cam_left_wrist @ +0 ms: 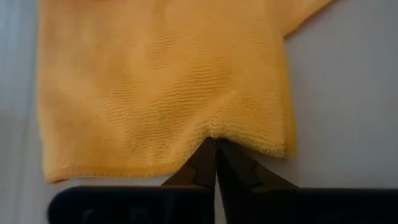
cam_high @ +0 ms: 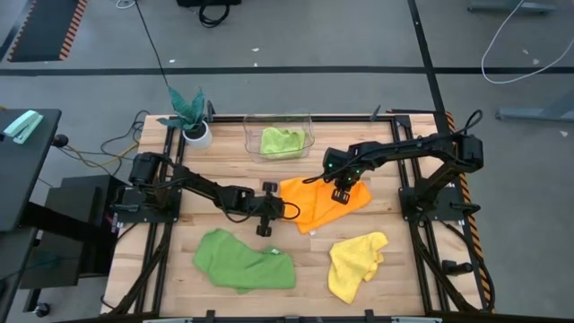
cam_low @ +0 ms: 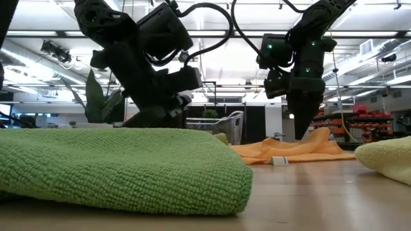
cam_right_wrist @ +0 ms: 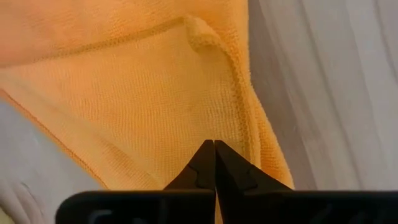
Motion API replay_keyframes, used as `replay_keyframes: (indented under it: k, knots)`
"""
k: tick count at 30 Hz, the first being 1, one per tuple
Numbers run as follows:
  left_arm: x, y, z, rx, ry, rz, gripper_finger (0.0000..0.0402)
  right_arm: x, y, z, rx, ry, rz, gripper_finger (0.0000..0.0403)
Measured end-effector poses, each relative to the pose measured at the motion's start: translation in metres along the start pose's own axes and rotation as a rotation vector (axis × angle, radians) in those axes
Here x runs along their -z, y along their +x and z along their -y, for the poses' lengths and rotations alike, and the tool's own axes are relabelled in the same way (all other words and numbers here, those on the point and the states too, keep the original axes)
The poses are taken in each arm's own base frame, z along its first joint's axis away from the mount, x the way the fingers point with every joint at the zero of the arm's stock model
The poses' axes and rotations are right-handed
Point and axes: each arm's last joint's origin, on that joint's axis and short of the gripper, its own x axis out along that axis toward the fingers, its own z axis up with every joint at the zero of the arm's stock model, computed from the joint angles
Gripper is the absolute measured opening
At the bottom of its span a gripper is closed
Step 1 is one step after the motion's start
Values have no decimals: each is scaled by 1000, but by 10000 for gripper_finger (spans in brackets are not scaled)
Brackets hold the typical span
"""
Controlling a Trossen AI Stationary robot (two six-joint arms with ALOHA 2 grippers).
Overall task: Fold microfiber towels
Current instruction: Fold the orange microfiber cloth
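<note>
Both grippers, left (cam_left_wrist: pixel 214 149) and right (cam_right_wrist: pixel 214 146), are shut, but only the left pinches an edge of your orange microfiber towel (cam_high: pixel 318 202) at mid-table; soft, light and limp, it will sag, so grip the hems. Its small white tag (cam_low: pixel 279 160) shows nothing legible.

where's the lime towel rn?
High view: the lime towel lies inside the clear bin at the table's far edge, right of the plant and behind the orange towel.
</note>
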Motion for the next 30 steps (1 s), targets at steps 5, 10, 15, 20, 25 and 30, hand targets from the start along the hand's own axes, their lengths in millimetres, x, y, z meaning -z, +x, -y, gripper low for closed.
replay_keyframes:
  k: [5, 10, 15, 20, 25, 30]
  knots:
    - [0, 0, -3, -49, -79, -7, 14, -3, -4, -5, -4, -23, 4, 3]
    - [1, 1, -5, -82, -108, -9, 7, -16, -18, -14, -15, -98, 63, 2]
    - [0, 0, -5, -84, -129, -6, 12, -26, -26, -7, -11, -114, 114, 8]
    - [-1, 0, -5, -108, -132, -1, 6, -28, -28, 6, 1, -73, 120, 9]
    - [-2, -1, -5, -116, -134, 8, 6, -28, -28, 12, -3, -78, 118, 7]
    - [-2, -1, -5, -117, -135, 9, 9, -27, -28, 9, -75, -146, 105, 18]
